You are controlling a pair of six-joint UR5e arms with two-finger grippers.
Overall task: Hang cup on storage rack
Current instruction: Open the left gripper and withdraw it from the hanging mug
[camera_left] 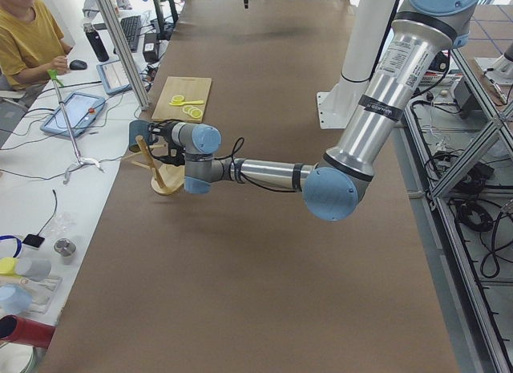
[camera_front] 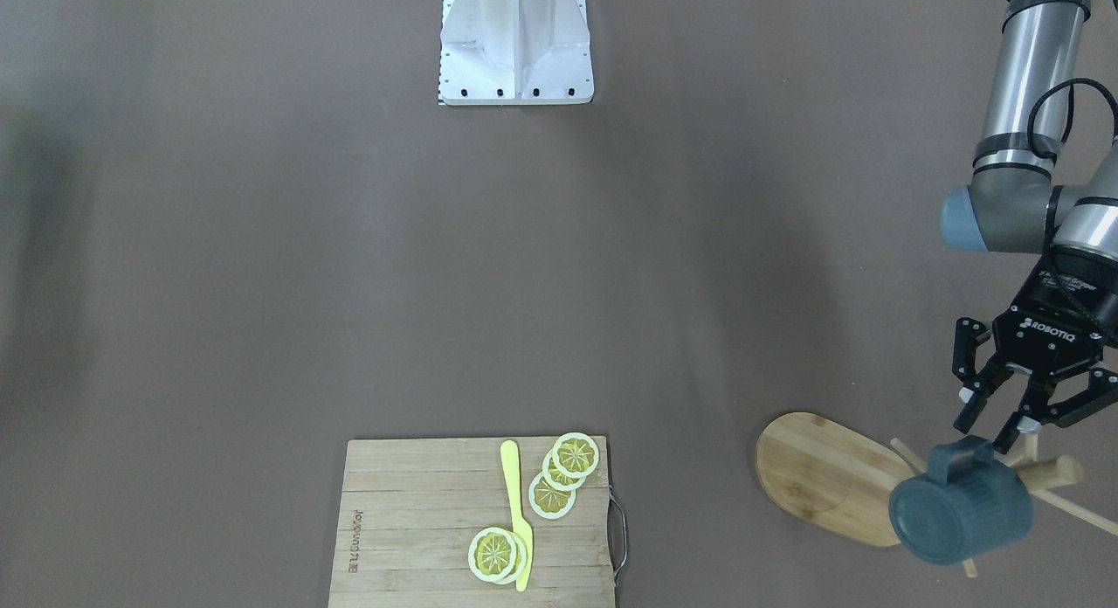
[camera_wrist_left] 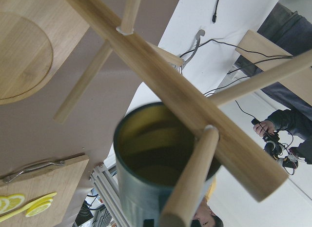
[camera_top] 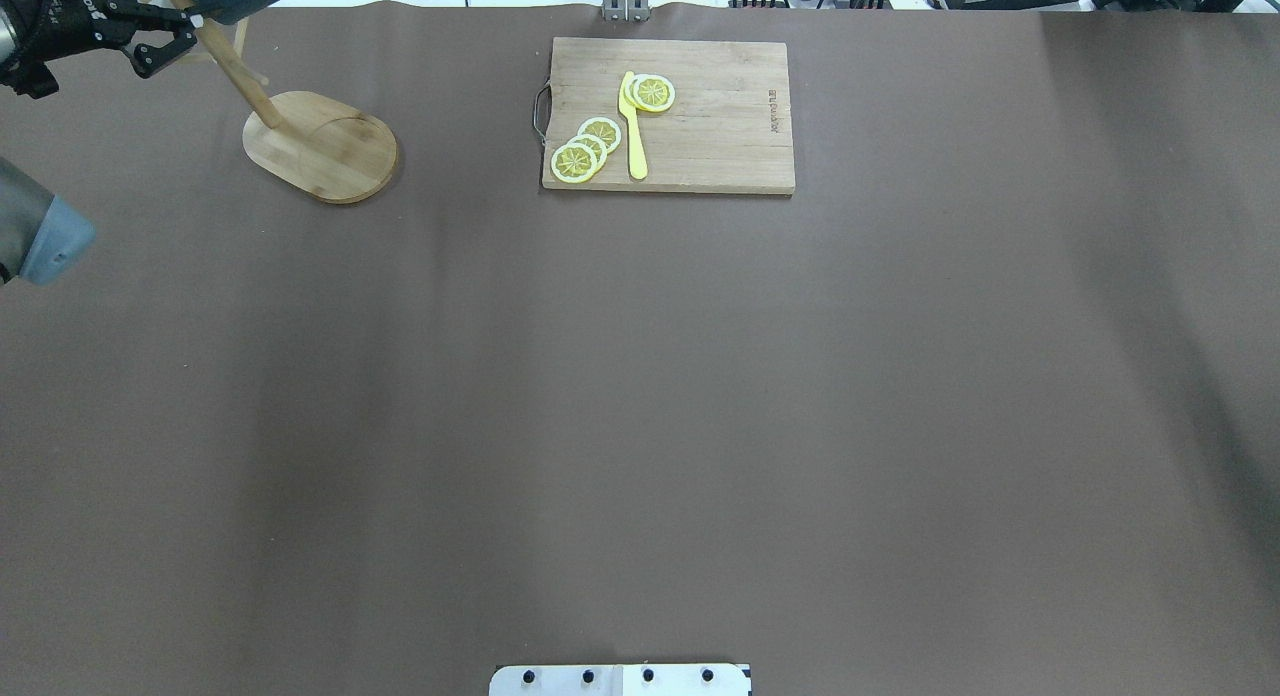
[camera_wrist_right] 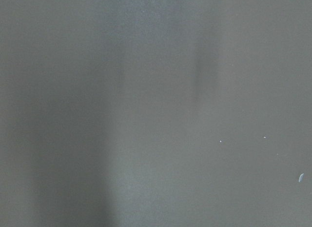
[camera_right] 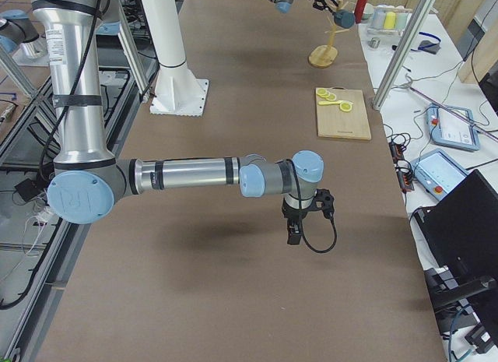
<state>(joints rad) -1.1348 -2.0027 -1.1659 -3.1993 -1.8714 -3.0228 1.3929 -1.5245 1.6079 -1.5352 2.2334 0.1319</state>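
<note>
Brown worktop [camera_front: 349, 285]. Wooden board [camera_front: 410, 503], wire handle [camera_front: 620, 534] on one short edge. Yellow knife [camera_front: 517, 512] on it. Three overlapping lemon slices [camera_front: 563, 473] on one side, two more [camera_front: 495, 555] touching the other.

ROBOTIQ — printed on the left gripper [camera_front: 985, 433].

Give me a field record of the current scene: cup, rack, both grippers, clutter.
cup: teal mug, appears hung on a peg, off the table
rack: bamboo mug tree, oval base on the table
left gripper: open, beside the mug's handle, not gripping it
right gripper: over bare table, far from the rack; open
other: cutting board with lemon slices and yellow knife
</note>
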